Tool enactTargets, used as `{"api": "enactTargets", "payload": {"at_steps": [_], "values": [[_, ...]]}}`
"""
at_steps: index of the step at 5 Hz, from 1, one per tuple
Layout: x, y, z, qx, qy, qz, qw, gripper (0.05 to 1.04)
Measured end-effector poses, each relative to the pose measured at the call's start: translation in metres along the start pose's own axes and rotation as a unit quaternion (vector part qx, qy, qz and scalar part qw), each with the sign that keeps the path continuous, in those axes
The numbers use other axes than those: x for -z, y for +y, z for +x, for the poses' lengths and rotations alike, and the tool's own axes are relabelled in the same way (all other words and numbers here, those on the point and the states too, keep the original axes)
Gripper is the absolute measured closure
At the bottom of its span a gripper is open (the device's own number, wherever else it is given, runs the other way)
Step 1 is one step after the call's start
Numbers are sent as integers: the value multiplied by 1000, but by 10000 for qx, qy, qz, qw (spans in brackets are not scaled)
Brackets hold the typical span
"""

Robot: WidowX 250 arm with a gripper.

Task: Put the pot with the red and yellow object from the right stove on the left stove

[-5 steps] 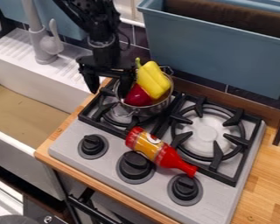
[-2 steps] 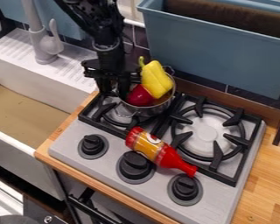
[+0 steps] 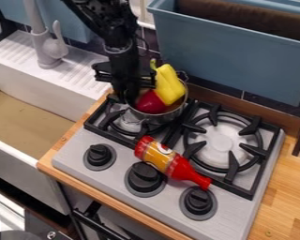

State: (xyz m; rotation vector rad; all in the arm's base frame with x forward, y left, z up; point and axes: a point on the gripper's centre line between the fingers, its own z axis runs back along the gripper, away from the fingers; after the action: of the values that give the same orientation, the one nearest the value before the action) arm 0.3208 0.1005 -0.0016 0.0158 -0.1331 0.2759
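The step in hand looks like the grasping of the pot (image 3: 161,117), which still sits on the left burner (image 3: 108,134), set toward that burner's rear right, with the yellow (image 3: 169,86) and red (image 3: 151,102) object in it. At the pot's left rim, over the burner's rear, the gripper (image 3: 125,95) is drawn nearly closed and seems to pinch the rim. The next move calls for carrying the pot toward the other burner. The pot's long axis, through its handles, runs from the burner's front diagonally to its rear right.
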Motion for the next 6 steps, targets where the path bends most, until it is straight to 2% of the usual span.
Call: {"api": "enactTargets", "payload": {"at_steps": [2, 3, 5, 6], "values": [[-3, -5, -3, 68, 184, -212, 9996, 992], [-7, -11, -9, 139, 390, -408, 9983, 989], [-23, -24, -10, 161, 401, -631, 9971, 989], [-23, -38, -13, 235, 470, -717, 9960, 989]]}}
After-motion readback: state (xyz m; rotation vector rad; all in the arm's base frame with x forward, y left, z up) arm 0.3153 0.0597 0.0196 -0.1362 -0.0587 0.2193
